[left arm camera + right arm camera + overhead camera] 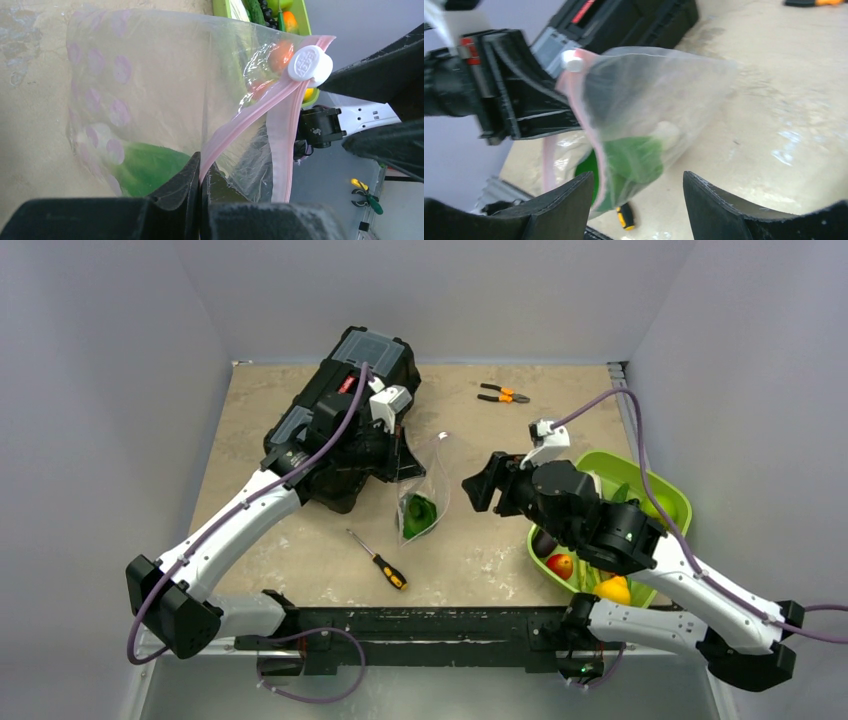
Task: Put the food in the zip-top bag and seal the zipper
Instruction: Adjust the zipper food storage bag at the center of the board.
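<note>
Pinching the pink zipper (pixel 240 119) of the bag (pixel 150 75) with the left claw (pixel 200 175) (green vegetable (pixel 634 160) inside), holding the right claw (pixel 636 182) spread near it.

Toolbox (pixel 380 355), pliers (pixel 503 394), screwdriver (pixel 378 560) (yellow-handled), green bowl (pixel 655 483)

From above, the right arm (pixel 600 525) covers much of the lime bowl (pixel 668 490), so only scraps of the food (pixel 560 565) inside show, and the left hand (pixel 405 462) blends into the black toolbox (pixel 372 355) behind it. Through the crinkled zip-top bag (pixel 649 95) the green piece (pixel 634 160) is a blur of no clear kind. The right wrist view crops the pliers (pixel 814 2) at its top edge; the screwdriver (pixel 626 217) shows only its handle.
</note>
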Motion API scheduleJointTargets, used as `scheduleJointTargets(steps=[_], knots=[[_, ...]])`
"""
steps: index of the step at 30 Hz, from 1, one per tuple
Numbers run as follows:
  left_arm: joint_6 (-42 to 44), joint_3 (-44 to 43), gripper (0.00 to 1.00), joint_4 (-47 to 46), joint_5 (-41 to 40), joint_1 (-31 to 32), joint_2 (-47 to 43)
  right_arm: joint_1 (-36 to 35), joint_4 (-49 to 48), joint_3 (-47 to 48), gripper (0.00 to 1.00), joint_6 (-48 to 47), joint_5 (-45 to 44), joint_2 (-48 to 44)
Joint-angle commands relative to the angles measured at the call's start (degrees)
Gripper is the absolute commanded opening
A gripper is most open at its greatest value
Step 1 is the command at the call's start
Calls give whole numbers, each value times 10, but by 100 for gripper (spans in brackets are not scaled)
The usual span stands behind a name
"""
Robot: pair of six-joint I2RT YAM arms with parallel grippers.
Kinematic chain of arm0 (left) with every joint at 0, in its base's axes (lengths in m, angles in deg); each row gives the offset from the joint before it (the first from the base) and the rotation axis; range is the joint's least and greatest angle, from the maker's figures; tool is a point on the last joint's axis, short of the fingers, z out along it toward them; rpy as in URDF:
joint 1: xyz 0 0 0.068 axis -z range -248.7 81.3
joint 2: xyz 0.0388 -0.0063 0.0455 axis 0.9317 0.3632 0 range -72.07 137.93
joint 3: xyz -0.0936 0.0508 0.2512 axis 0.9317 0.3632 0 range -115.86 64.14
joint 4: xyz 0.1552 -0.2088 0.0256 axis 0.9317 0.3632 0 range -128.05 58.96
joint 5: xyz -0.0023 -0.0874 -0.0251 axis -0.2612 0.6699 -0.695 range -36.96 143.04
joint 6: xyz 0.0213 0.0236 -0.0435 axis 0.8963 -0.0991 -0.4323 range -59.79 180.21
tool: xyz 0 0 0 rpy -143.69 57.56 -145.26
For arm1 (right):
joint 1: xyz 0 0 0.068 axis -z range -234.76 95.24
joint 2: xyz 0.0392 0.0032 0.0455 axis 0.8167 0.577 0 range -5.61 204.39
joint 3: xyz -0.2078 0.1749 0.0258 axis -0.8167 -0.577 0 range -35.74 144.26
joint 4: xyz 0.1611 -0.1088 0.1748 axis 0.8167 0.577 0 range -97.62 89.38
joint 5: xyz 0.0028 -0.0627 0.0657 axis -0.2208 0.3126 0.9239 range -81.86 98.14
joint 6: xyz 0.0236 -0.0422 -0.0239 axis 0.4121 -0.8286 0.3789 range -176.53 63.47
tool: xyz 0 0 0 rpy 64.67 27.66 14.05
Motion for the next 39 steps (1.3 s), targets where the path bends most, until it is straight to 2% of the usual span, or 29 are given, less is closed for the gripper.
scheduleJointTargets(steps=[1,5,8,11,12,15,17,19,21,27,30,35,39], knots=[[1,-10,0,-11,-22,3,-4,-2,69,-8,66,66,-164,-34],[2,-7,0,-12,-33,4,-10,-1,157,-30,63,151,-290,-51],[1,-8,0,-11,-31,3,-6,1,167,-27,63,147,-280,-54],[1,-8,0,-13,-30,7,-4,1,46,-43,71,40,-157,-71],[3,-8,0,-13,-31,7,-3,1,8,-43,73,11,-70,-74],[8,-10,0,-10,-35,10,-2,0,-95,-27,80,-49,77,-65],[13,-11,0,-9,-39,13,-4,-1,-114,-8,83,-61,141,-36],[13,-10,0,-9,-42,13,-6,-4,-107,15,83,-68,164,10],[13,-11,0,-10,-44,13,-7,-19,-86,36,80,-67,120,55],[16,-11,0,-8,-52,14,-12,-95,-16,116,58,-60,-95,148],[16,-13,0,-7,-49,14,-15,-118,37,162,55,-62,-182,194],[19,-13,0,-3,-54,14,-18,-158,110,239,49,-54,-265,243],[19,-15,0,-2,-52,14,-17,-163,113,228,50,-59,-275,225]])
